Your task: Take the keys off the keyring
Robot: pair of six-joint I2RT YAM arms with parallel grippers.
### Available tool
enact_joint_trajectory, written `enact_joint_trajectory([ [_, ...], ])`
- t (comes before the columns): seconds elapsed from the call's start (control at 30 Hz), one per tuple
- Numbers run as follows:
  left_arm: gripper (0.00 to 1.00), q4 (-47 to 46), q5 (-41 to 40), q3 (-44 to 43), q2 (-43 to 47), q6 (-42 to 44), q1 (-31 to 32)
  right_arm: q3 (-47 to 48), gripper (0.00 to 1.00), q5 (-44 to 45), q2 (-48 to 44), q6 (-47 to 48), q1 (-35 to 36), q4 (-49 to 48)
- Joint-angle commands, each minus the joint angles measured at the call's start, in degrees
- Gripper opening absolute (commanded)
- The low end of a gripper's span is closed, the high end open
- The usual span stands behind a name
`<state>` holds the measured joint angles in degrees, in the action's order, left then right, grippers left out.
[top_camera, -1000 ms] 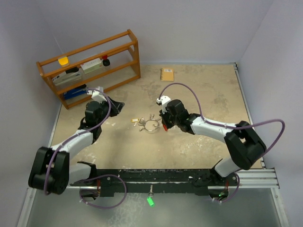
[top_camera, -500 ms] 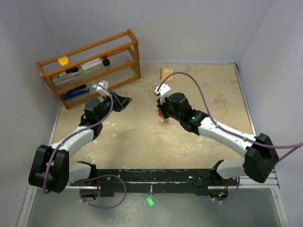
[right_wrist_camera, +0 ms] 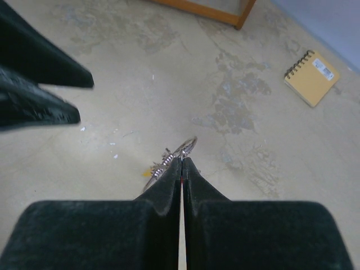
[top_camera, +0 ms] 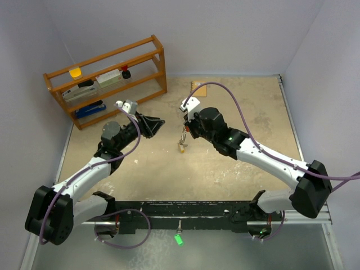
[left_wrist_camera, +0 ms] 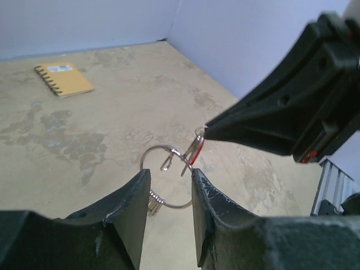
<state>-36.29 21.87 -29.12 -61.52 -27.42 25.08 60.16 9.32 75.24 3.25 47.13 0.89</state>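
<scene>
right gripper (top_camera: 184, 131) is clenched tight, its tips pinching what looks like the red-headed key (left_wrist_camera: 194, 153) at the top edge of the keyring (left_wrist_camera: 163, 148). from there the keyring dangles in the air above the tan table (top_camera: 242, 112), tilted, with the other keys (left_wrist_camera: 153, 203) bunched at its low side. i can't make out how many there are.

left gripper (top_camera: 159, 122) hovers a good hand's width to the left of the bunch. its jaws are parted with nothing between them, and it is pointed across at the ring. in its wrist view the ring shows in the gap between its fingers (left_wrist_camera: 126, 219), not touching them.

small orange notebook (left_wrist_camera: 63, 79) lies flat near the far wall, well apart from both grippers. wooden shelf (top_camera: 107, 79) stands at the far left.
</scene>
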Motion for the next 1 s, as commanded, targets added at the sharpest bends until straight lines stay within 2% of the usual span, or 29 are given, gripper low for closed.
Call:
enact_joint_trajectory([
  [0.0,0.33,-1.01,-3.30,-1.33,0.62,9.83,5.33,5.45,0.00,-1.77,-4.05,1.69,0.36,1.46],
  [0.37,0.33,-8.40,-4.37,-1.03,-2.56,11.84,8.09,8.57,0.00,-7.96,-9.17,1.54,0.58,5.91],
  [0.57,0.43,-9.74,-2.90,-1.74,-2.60,14.27,8.57,8.40,0.00,-9.59,-10.16,0.50,0.59,6.49],
  [0.97,0.51,-15.28,1.57,-2.88,-7.52,14.85,11.04,8.37,0.00,-11.59,-11.48,-0.70,0.80,6.22],
])
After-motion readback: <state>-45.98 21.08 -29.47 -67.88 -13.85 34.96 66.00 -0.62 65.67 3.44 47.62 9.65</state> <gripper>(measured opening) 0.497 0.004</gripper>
